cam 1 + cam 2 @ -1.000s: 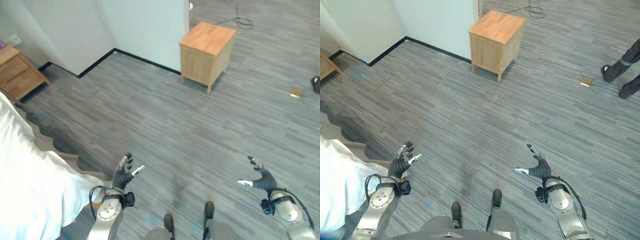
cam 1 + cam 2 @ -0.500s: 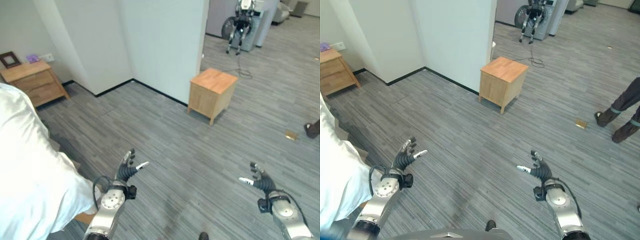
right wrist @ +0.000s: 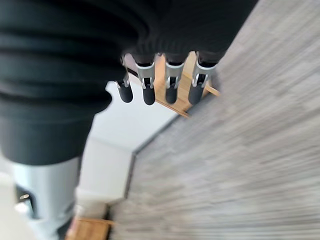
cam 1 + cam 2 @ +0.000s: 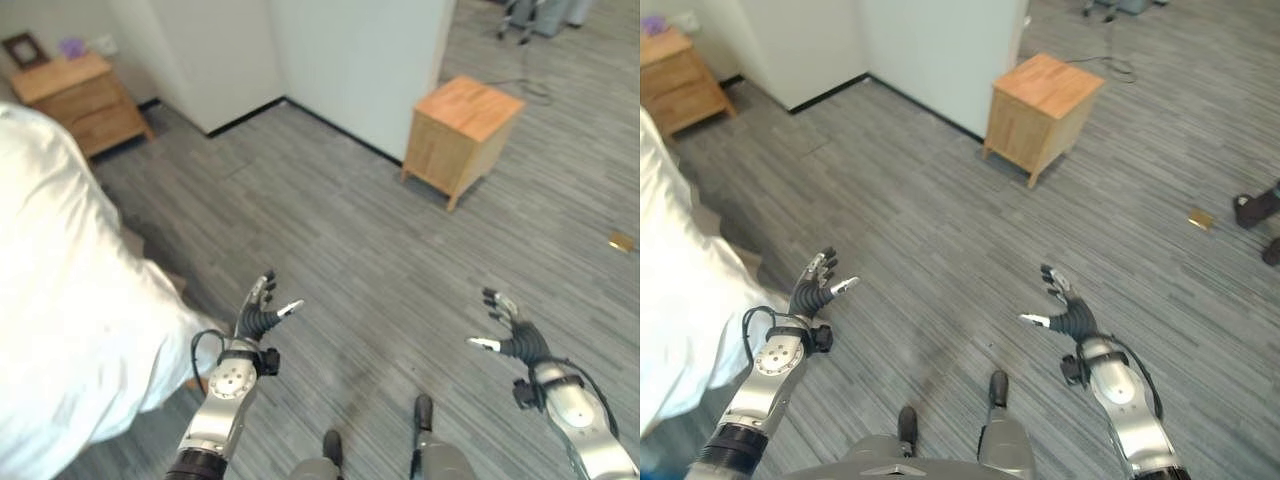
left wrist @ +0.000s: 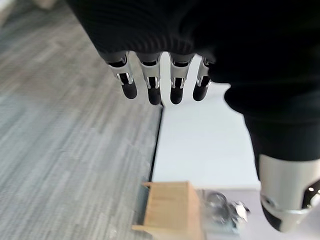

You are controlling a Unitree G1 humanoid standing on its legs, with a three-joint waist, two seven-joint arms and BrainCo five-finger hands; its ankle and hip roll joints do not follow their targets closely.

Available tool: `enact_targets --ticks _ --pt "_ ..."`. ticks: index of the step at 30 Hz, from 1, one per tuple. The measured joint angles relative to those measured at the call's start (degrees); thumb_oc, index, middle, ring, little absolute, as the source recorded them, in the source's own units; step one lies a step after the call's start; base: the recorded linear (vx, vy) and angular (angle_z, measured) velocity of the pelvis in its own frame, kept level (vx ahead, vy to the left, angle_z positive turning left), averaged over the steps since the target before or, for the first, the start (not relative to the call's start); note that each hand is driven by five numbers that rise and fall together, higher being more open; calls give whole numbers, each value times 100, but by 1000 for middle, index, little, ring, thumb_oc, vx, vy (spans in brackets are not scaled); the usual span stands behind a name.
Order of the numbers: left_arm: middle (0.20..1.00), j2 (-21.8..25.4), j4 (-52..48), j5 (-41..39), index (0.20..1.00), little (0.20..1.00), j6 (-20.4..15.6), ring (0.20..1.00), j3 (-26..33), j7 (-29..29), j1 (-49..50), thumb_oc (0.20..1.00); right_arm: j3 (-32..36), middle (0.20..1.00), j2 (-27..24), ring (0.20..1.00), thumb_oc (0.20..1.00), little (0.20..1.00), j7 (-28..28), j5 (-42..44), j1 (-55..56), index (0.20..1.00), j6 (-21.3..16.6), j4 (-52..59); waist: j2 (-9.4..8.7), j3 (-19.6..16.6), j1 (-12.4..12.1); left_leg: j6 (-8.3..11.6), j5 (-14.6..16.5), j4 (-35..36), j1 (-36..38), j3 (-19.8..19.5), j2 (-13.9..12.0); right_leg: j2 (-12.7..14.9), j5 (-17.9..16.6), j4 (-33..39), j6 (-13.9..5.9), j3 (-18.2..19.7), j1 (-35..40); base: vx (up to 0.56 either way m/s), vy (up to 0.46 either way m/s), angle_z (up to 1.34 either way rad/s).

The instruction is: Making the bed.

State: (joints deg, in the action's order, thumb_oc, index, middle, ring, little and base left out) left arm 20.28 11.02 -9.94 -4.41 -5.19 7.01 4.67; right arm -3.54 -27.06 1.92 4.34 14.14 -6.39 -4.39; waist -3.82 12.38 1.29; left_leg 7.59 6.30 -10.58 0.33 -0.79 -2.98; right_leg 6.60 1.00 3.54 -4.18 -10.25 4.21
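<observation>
Hovering over grey floor: left hand beside white bedding, probably not touching; right hand apart; fingers spread, empty.

No legible text, label, brand, number or sign appears on any surface in these views.
</observation>
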Motion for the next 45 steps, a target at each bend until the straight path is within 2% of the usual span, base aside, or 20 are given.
enact_targets --ticks 2,5,8,12,16,17,21,23,24,25,27,29,31,33,36,38,39,40,42,45 --pt "1000 -192 -31 -31 1000 1000 6 1000 110 -45 244 1000 114 1000 -65 1000 1000 1000 -11 0 28 1000 -20 -216 113 64 -74 -131 -298 -2944 -1497 48 -252 -262 27 -399 162 -277 90 204 -210 56" --pt "1000 -204 -104 -109 1000 1000 26 1000 33 -108 295 1000 282 1000 -157 1000 1000 1000 -39 3 -53 1000 13 -311 34 121 -540 -303 -890 -3537 -2122 406 -420 -265 213 -450 533 -314 104 481 -169 13" --pt "1000 -373 -187 -115 1000 1000 8 1000 43 -117 274 1000 264 1000 -221 1000 1000 1000 -49 1 -657 1000 29 -311 -21 251 -757 -107 -748 -1601 -1910 895 65 -243 157 -257 402 -225 218 581 27 10" --pt "1000 -442 -151 -107 1000 1000 5 1000 60 -122 204 1000 116 1000 -186 1000 1000 1000 -66 -4 -830 1000 -6 -330 245 214 -653 -324 -928 1359 -1375 2480 -41 -733 509 213 147 -729 999 630 93 45" --pt "1000 -485 -99 -105 1000 1000 39 1000 139 -119 294 1000 -134 1000 -181 1000 1000 1000 -55 -178 -911 1000 42 -333 173 212 -728 -401 -967 1495 -1395 2588 39 -715 978 210 -107 -742 1532 683 101 1" --pt "1000 -493 -152 -101 1000 1000 72 1000 186 -119 437 1000 -302 1000 -37 1000 1000 1000 -15 -211 -858 1000 73 -313 -19 86 -772 -953 -1364 1287 -1091 2533 217 -496 1119 -3 -307 -667 1828 1043 293 -26" --pt "1000 -530 -142 -99 1000 1000 168 1000 284 -101 740 1000 -909 1000 56 1000 1000 1000 10 -324 -699 1000 83 43 32 -128 -821 -1459 -1596 1248 -448 2405 132 129 1026 -3603 -612 -559 629 364 152 -20" --pt "1000 -268 -115 -94 1000 1000 205 1000 224 -81 594 1000 -1007 1000 185 1000 1000 1000 11 -492 -504 1000 7 189 -298 -354 -802 -1550 -1156 1310 8 2020 596 799 957 -4844 -858 -410 -92 622 113 70" --pt "1000 -269 -101 -92 1000 1000 209 1000 171 -26 411 1000 -1034 1000 158 1000 1000 1000 -10 -629 -629 1000 40 252 -228 -297 -788 -1610 -785 1183 183 1642 674 883 892 -5346 -847 -143 -521 637 37 92" --pt "1000 -191 -78 -89 1000 1000 240 1000 42 25 199 1000 -1044 1000 241 1000 1000 1000 3 -665 -866 1000 45 427 195 -127 -758 -1558 -635 1069 488 1275 448 662 973 -5812 -426 -94 -1297 671 -123 97" --pt "1000 -278 -41 -82 1000 1000 189 1000 76 85 35 1000 -1227 1000 239 1000 1000 1000 13 -654 -968 1000 23 649 484 -87 -586 -1304 -320 1109 759 555 398 423 1015 -4427 -444 -26 -2230 762 -238 156" --pt "1000 -255 312 -103 1000 1000 190 1000 142 178 -94 1000 -1593 1000 364 1000 1000 1000 51 -597 -1082 1000 4 705 402 -60 -294 -996 48 1066 914 -69 362 180 866 -1842 -313 16 -2371 870 -332 195" --pt "1000 -272 576 -103 1000 1000 209 1000 211 194 -65 1000 -1779 1000 482 1000 1000 1000 102 -539 -1025 1000 -12 647 278 -85 -131 -740 272 1264 1206 273 187 210 638 36 -460 -229 -2018 603 -253 157" --pt "1000 -241 747 -101 1000 1000 232 1000 195 257 -13 1000 -1840 1000 501 1000 1000 1000 116 -556 -1137 1000 12 275 209 -76 -183 -530 339 1349 1945 253 58 102 128 250 -283 380 -1936 561 -274 126" --pt "1000 -422 736 -97 1000 1000 224 1000 283 347 240 1000 -1536 1000 430 1000 1000 1000 108 -610 -1255 1000 83 -26 363 -223 -274 -90 628 1005 2767 485 -248 -40 -585 -920 43 8 -1757 646 -521 74" --pt "1000 -746 649 -124 1000 1000 181 1000 389 416 462 1000 -1468 1000 282 1000 1000 1000 109 -605 -1356 1000 39 -264 474 -311 -373 -219 -362 -2597 1330 477 -676 -404 -503 -1759 669 96 -1564 541 -633 -22" --pt "1000 -750 610 -195 1000 1000 187 1000 248 425 343 1000 -1349 1000 247 1000 1000 1000 72 -542 -1297 1000 34 -247 427 -255 -472 -524 -1689 -3852 426 297 -759 -375 -341 -1776 838 138 -1537 265 -198 -49" --pt "1000 -726 624 -318 1000 1000 186 1000 -41 421 172 1000 -1066 1000 255 1000 1000 1000 68 -533 -1075 1000 50 -241 369 -166 -673 -590 -1416 -4768 -461 356 -880 -428 -380 -1629 842 179 -1343 431 -222 -50" --pt "1000 -695 428 -347 1000 1000 176 1000 -73 377 362 1000 -1146 1000 221 1000 1000 1000 5 -365 -1013 1000 188 -275 78 41 -663 -411 -684 -4102 -1133 787 -600 -557 -141 -948 869 468 -424 628 -121 -79" --pt "1000 -743 435 -348 1000 1000 171 1000 -69 389 382 1000 -1246 1000 174 1000 1000 1000 -7 -291 -1028 1000 204 -270 102 36 -642 -284 -544 -1937 -1406 1141 -101 -707 -87 -335 861 480 331 476 -5 -69"
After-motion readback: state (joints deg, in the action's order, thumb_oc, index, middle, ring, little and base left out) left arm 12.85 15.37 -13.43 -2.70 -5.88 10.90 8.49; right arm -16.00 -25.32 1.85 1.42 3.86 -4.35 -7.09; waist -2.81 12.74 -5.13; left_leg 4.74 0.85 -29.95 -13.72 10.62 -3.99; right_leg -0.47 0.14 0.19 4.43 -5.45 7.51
